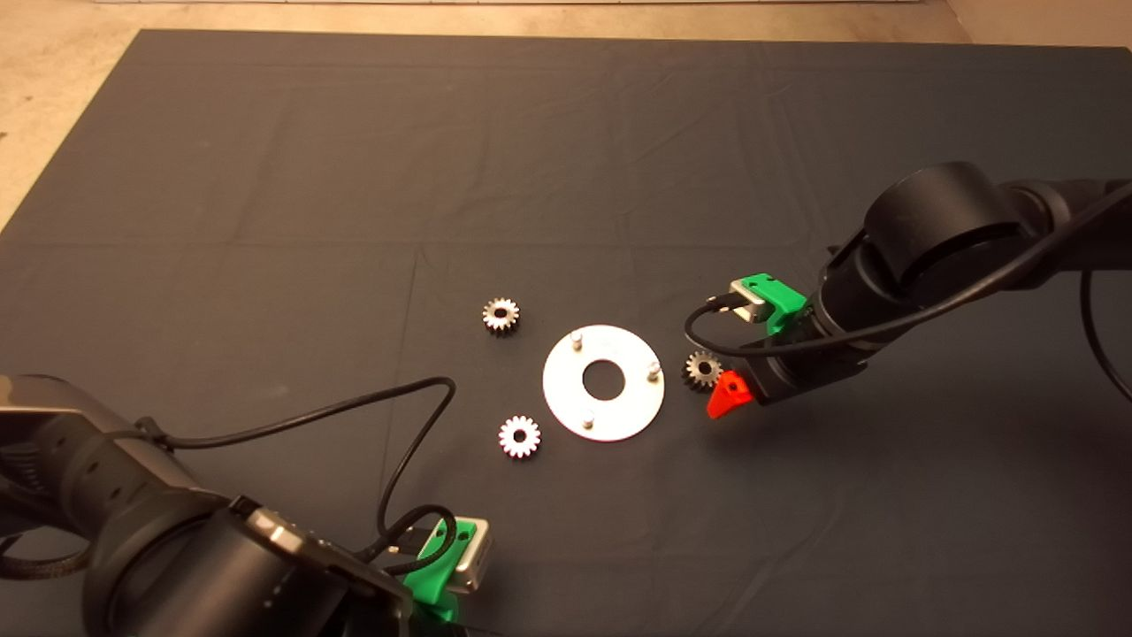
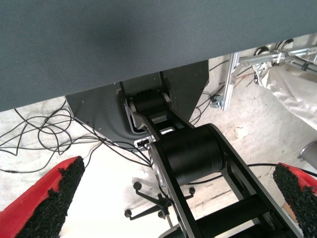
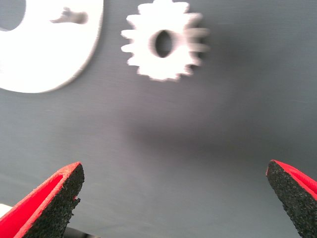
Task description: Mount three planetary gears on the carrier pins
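Planetary gear lies on the mat beyond right gripper, fingers wide apart, empty; left gripper parked, open.

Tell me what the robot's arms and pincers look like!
Both arms are thick, round and black, with thin black cables looping alongside. Each wrist carries a bright green plastic bracket holding a small silvery camera box. The left pincer and the right pincer each have two red fingers faced with rough black pads. In the head view only one red fingertip of the right pincer shows.
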